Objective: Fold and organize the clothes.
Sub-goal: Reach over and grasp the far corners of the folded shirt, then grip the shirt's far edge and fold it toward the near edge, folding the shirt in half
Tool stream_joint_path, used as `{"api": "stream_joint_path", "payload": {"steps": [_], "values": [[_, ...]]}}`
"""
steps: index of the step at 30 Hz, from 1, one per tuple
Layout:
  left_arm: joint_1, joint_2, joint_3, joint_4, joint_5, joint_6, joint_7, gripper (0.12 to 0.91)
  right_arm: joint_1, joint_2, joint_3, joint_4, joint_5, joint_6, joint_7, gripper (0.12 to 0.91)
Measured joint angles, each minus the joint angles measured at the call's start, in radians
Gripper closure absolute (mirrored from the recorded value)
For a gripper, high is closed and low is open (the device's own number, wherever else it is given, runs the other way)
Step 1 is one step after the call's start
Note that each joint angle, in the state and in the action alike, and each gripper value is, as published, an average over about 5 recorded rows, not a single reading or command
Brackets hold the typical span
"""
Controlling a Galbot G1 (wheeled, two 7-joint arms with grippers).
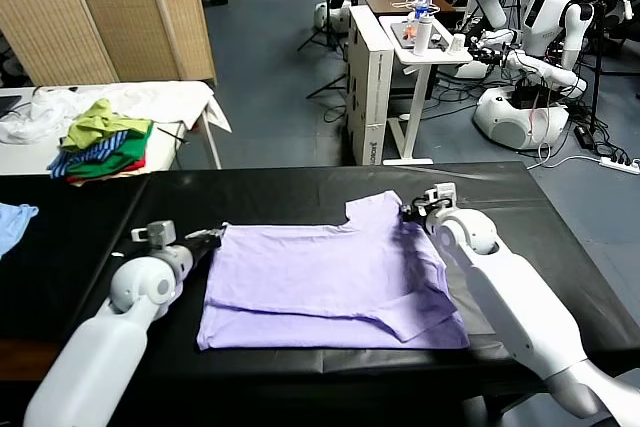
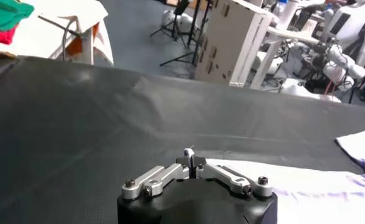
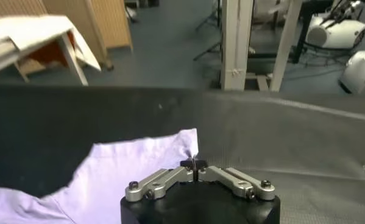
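Pinching both far corners of the T-shirt, the fold only partly made.

My left end effector [image 1: 212,236] is closing on the T-shirt's [image 1: 330,282] far left corner and my right end effector [image 1: 411,211] is clamping its far right edge; it is lying flat on the black tabletop [image 1: 270,192], one sleeve already turned in, further folds and tidying remaining. I am seeing no container.

Robotics lab: other humanoid robots [image 1: 545,7]
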Motion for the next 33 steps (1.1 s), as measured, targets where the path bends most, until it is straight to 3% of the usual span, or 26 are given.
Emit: {"api": "stream_joint_path", "payload": {"steps": [9, 18, 27, 33], "values": [[0.101, 0.062, -0.056, -0.13, -0.036, 0.002, -0.006, 0.859, -0.119, -0.073, 0.078, 0.188, 0.054, -0.074, 0.066, 0.886], [0.225, 0.143, -0.118, -0.278, -0.056, 0.005, -0.006, 0.859, -0.255, -0.158, 0.155, 0.367, 0.103, -0.075, 0.087, 0.886], [0.354, 0.153, -0.158, -0.405, -0.051, 0.018, -0.014, 0.859, -0.441, -0.256, 0.228, 0.542, 0.113, -0.075, 0.143, 0.886], [0.415, 0.147, -0.172, -0.45, -0.039, 0.023, -0.023, 0.864, -0.539, -0.297, 0.256, 0.599, 0.103, -0.075, 0.143, 0.886]]}}
